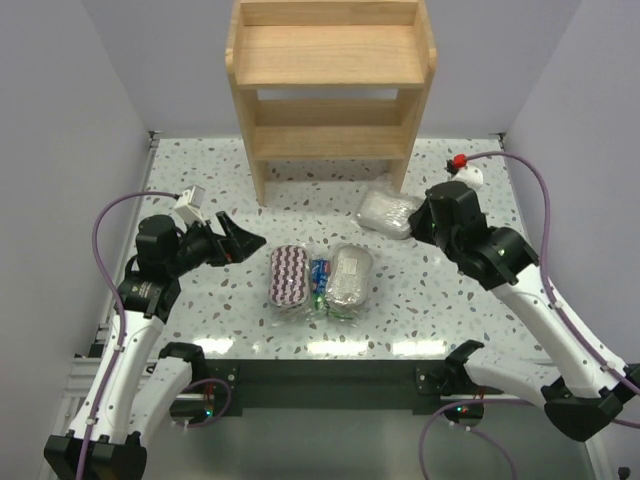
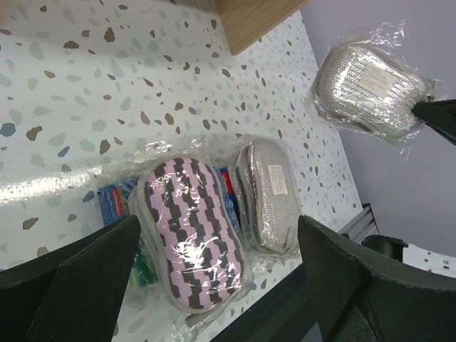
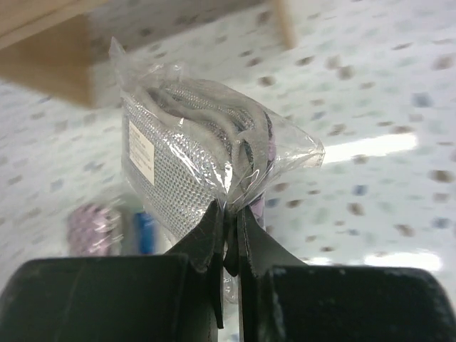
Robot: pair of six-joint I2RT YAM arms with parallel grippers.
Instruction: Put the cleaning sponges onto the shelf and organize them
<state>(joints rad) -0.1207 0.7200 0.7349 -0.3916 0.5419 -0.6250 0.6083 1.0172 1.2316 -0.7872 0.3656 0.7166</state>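
Sponge pad [image 3: 178,153] sealed in plastic wrap [image 3: 298,151], wrap edge pinched by right gripper [image 3: 229,211], left gripper [image 2: 219,226] wide open, empty.

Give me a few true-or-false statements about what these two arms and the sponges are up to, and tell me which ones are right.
1. The right fingers pinch the plastic wrap of a silver-faced sponge pad. True.
2. The left fingers are shut on the purple zigzag pad. False: they stand wide open and hold nothing; that pad lies on the table.
3. A blue-and-green pack lies between the purple zigzag pad and a second silver pad. True.
4. Sponges already sit on the shelf. False: none shows on it in the top view.
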